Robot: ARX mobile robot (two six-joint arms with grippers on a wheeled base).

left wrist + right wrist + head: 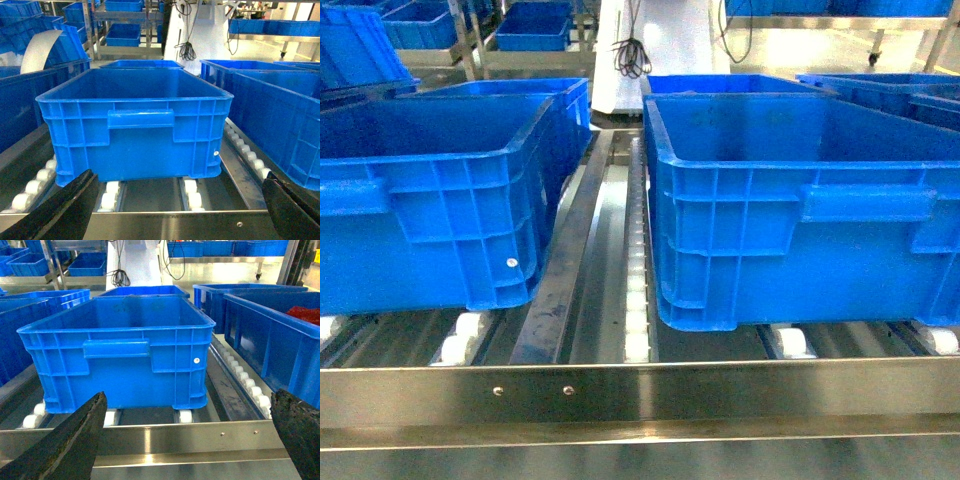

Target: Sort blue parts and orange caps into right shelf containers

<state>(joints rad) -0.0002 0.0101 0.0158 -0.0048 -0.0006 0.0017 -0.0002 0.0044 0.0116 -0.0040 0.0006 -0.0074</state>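
Observation:
No blue parts or orange caps show in any view. Two large blue containers stand on the roller shelf, a left crate (440, 190) and a right crate (800, 200); what shows of their insides holds nothing. Neither gripper appears in the head view. My left gripper (178, 176) is open, with its dark fingers (60, 210) at the bottom corners of the frame, in front of a blue crate (135, 125). In the right wrist view another blue crate (120, 355) stands beyond my open right gripper (189, 396). Both grippers hold nothing.
A steel front rail (640, 395) crosses the shelf edge. White rollers (636, 300) and a dark guide strip (560, 270) run between the crates. A crate on the right holds something red (305, 315). More blue crates stand on racks behind (535, 25).

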